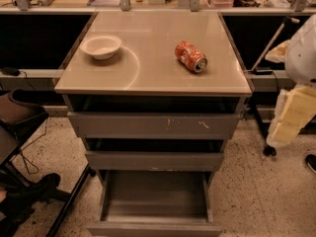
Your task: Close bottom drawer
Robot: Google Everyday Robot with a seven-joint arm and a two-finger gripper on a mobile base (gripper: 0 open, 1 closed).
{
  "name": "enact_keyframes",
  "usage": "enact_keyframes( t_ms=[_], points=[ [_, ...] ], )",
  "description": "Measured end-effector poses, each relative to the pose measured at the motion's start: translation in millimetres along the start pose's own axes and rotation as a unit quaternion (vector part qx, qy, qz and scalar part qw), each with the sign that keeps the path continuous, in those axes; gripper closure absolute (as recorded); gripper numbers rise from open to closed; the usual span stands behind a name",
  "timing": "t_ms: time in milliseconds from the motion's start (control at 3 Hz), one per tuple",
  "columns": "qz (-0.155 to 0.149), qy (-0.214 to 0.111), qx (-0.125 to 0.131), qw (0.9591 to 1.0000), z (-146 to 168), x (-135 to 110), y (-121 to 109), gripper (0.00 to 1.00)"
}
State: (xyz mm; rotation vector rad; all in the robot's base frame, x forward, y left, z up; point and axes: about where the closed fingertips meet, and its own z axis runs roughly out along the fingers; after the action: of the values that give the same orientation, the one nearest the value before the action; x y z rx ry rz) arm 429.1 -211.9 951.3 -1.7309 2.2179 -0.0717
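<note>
The bottom drawer [155, 196] of the grey cabinet is pulled far out toward me, and its empty grey box interior shows. Its plain front [153, 228] sits at the lower edge of the view. Above it, the mid-width drawer front [154, 160] and the widest, scratched drawer front [153, 126] each stick out a little. My gripper [289, 120], white arm with pale yellow pads, hangs at the right edge. It is beside the cabinet and higher than its top, apart from all the drawers and holding nothing visible.
On the cabinet top [148, 75] sit a white bowl [100, 46] at back left and an orange soda can [190, 56] lying on its side. A chair [19, 117] and a black base [29, 194] stand at left. A speckled floor [256, 191] surrounds the cabinet.
</note>
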Motion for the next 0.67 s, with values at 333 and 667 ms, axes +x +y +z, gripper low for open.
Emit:
enact_keyframes(
  t_ms=[333,667],
  points=[
    [0.005,-0.041,0.001,0.9991,32,-3,39,0.0],
    [0.04,-0.086,0.0,0.9955,73,1,80,0.0]
  ],
)
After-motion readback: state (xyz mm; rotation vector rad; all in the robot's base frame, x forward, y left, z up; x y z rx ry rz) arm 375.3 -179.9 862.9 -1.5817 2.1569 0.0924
